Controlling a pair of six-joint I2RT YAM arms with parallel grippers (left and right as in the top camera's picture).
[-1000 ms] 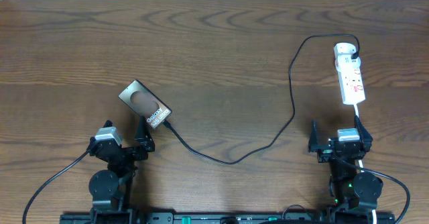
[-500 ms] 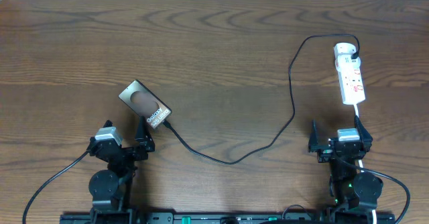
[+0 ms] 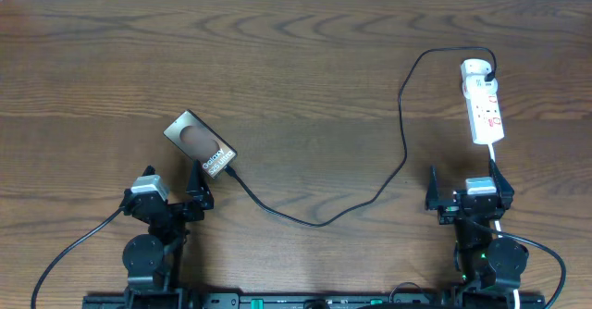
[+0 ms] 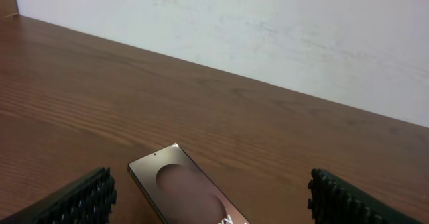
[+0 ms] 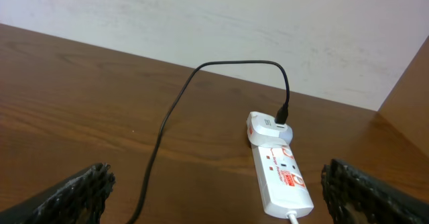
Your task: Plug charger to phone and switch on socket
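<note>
The phone (image 3: 201, 143) lies flat at the left, a dark slab with a brownish oval; it also shows in the left wrist view (image 4: 184, 190). The black charger cable (image 3: 400, 166) runs from the round white plug (image 3: 475, 69) on the socket (image 3: 485, 107) down to a tip touching the phone's near end (image 3: 231, 171). The socket shows in the right wrist view (image 5: 279, 178) with the cable (image 5: 167, 123). My left gripper (image 4: 211, 200) is open just short of the phone. My right gripper (image 5: 218, 194) is open, short of the socket.
The wooden table (image 3: 305, 59) ends at a pale wall along its far edge (image 4: 281, 29). The socket's white cord (image 3: 493, 156) runs toward the right arm's base. The arm bases sit at the table's near edge.
</note>
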